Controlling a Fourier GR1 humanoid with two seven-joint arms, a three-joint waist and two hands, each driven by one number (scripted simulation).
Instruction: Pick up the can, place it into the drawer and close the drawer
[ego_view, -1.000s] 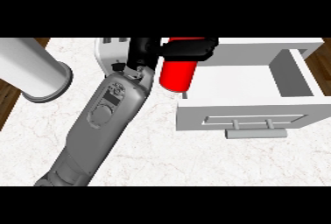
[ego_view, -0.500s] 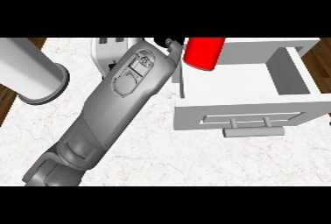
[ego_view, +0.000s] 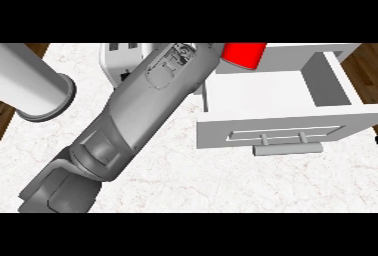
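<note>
Looking down past my own arm, I find most of what matters cut off at the top of the frame. My forearm (ego_view: 140, 115) runs from the lower left up to the upper middle, and the wrist ends where the view ends, so my left hand itself lies out of sight; whether its fingers are wide, narrow or wrapped round anything, I cannot tell. My right hand does not appear either.

Only the lower part of the can (ego_view: 244, 55) shows, a plain bright red block at the top edge, just right of my wrist. Its upper end is cropped away, so I cannot make out its full length; the visible stretch runs roughly up and down the frame, its bottom edge slanting slightly. It sits over the back left corner of the open drawer (ego_view: 295, 120), and I cannot tell if it touches the drawer floor.

White walls and a pale interior make up the drawer, with a handle (ego_view: 288, 149) on its front panel, at the right of the marbled counter (ego_view: 221, 185). A grey cylinder (ego_view: 33, 85) lies at the upper left.
</note>
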